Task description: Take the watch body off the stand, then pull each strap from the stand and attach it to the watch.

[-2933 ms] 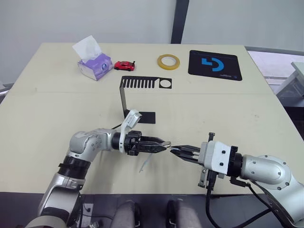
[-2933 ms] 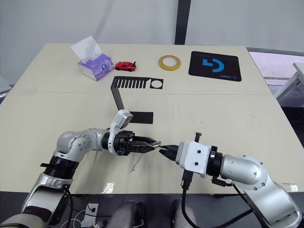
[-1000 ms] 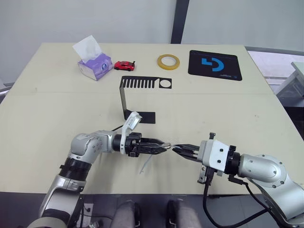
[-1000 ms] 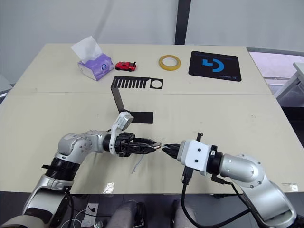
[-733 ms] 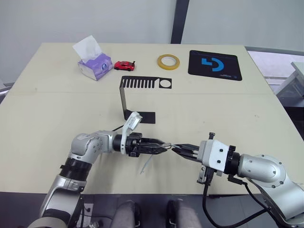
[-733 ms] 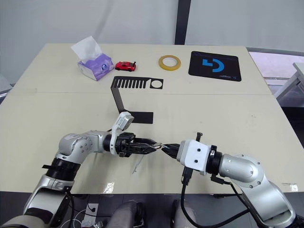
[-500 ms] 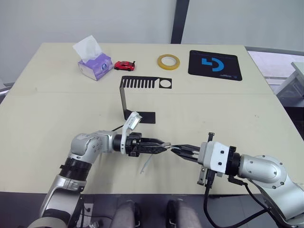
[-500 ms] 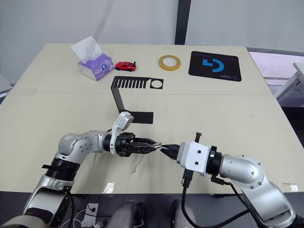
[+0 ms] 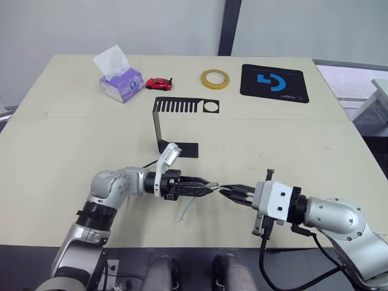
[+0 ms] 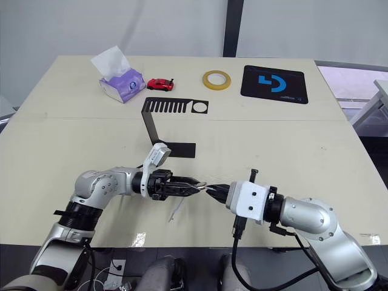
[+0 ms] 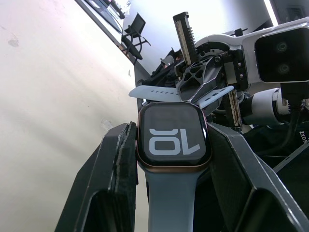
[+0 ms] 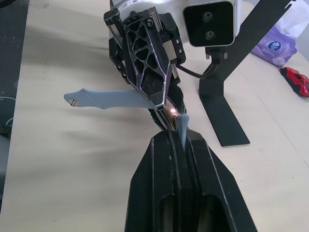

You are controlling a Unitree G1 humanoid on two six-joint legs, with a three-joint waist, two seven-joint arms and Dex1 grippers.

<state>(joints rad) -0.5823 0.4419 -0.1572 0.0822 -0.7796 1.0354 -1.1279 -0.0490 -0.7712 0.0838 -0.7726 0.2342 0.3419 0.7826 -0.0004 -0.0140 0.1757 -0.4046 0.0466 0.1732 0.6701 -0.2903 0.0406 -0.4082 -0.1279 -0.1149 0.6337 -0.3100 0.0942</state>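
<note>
Strap meeting watch body above the bench
Left fingers are pinching the watch body; right fingers are pinching a strap at its edge

— What differs from a few seconds back?

— Little. The right gripper of two black fingers has hardly moved; the two sets of tips were already nearly meeting; they still sit nearly in one line.

— And what they carry?

— The narrow pale blue-grey translucent strap pinched in the right fingers is still at the edge of the small rounded-square watch body with its black screen; the left wrist has sunk a touch toward the table.
</note>
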